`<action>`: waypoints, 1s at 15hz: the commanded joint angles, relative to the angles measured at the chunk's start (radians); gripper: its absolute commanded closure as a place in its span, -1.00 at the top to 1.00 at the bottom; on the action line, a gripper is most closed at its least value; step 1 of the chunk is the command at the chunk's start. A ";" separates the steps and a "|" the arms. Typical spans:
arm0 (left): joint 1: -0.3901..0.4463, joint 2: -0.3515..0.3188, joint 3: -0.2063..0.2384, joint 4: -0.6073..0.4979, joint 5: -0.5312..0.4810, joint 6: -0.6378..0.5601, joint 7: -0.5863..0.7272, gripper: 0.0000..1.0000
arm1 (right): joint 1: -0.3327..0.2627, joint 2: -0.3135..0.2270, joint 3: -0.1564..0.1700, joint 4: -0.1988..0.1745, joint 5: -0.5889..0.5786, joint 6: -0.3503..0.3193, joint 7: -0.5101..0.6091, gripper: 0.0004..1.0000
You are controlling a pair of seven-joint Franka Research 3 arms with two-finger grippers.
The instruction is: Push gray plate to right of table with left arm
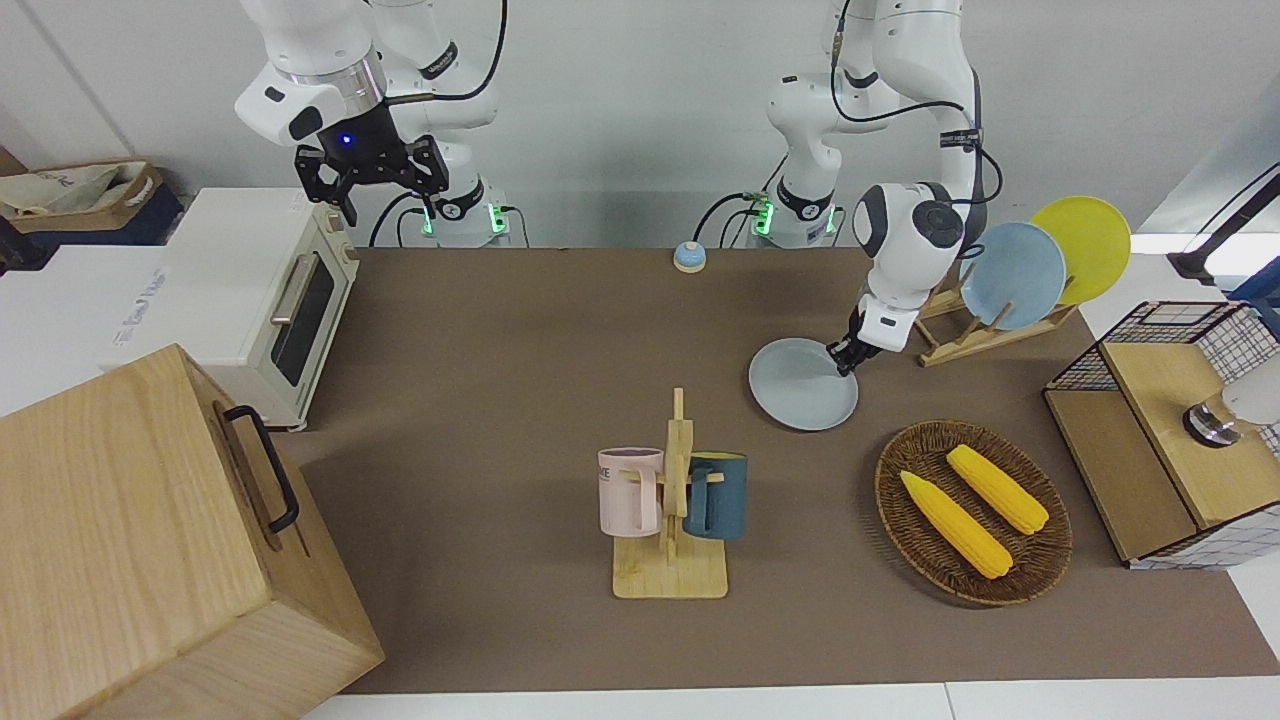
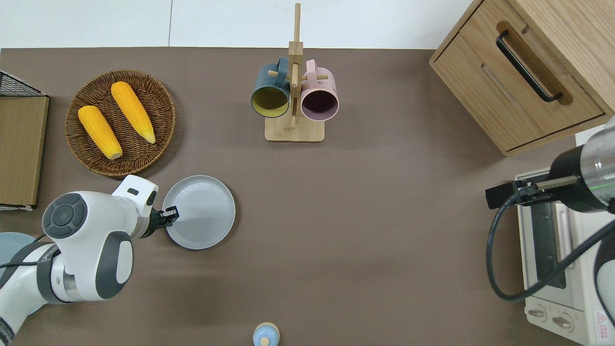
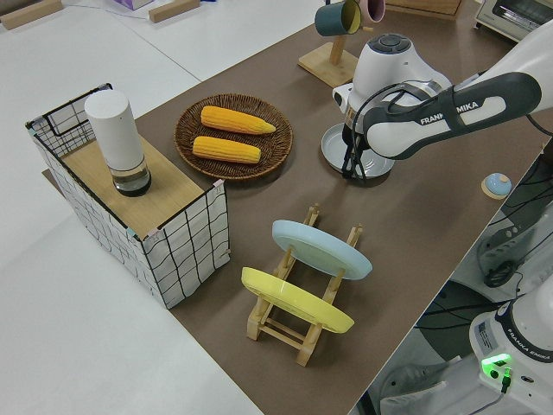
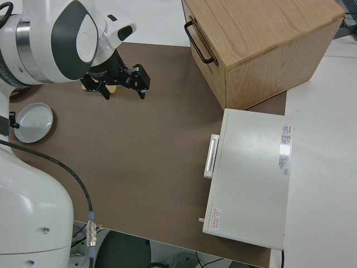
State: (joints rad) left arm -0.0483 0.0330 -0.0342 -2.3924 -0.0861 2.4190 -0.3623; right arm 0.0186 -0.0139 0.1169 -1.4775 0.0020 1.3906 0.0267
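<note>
The gray plate (image 2: 201, 212) lies flat on the brown table (image 2: 360, 216), toward the left arm's end and nearer to the robots than the corn basket. It also shows in the front view (image 1: 803, 385) and the right side view (image 4: 33, 123). My left gripper (image 2: 170, 215) is shut and low, its tip at the plate's rim on the side toward the left arm's end. It also shows in the front view (image 1: 845, 360) and the left side view (image 3: 350, 169). My right gripper (image 1: 370, 185) is open and parked.
A mug rack (image 2: 294, 129) with two mugs stands farther from the robots, mid-table. A wicker basket (image 2: 169, 115) holds two corn cobs. A dish rack holds a sky-blue plate (image 1: 1020, 275) and a yellow plate (image 1: 1080, 245). A bell (image 2: 265, 335), a wooden cabinet (image 2: 523, 77) and a toaster oven (image 2: 557, 269) are also here.
</note>
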 commanded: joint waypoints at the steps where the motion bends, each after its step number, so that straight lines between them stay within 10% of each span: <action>1: -0.012 0.012 0.010 -0.017 -0.004 0.028 -0.007 -1.00 | -0.020 -0.003 0.013 0.008 0.010 -0.015 0.002 0.97; 15: -0.198 0.024 0.004 0.001 -0.006 0.026 -0.233 -1.00 | -0.020 -0.003 0.015 0.008 0.010 -0.016 0.001 0.97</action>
State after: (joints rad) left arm -0.1632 0.0322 -0.0358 -2.3893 -0.0864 2.4300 -0.5032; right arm 0.0186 -0.0139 0.1169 -1.4775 0.0020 1.3906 0.0267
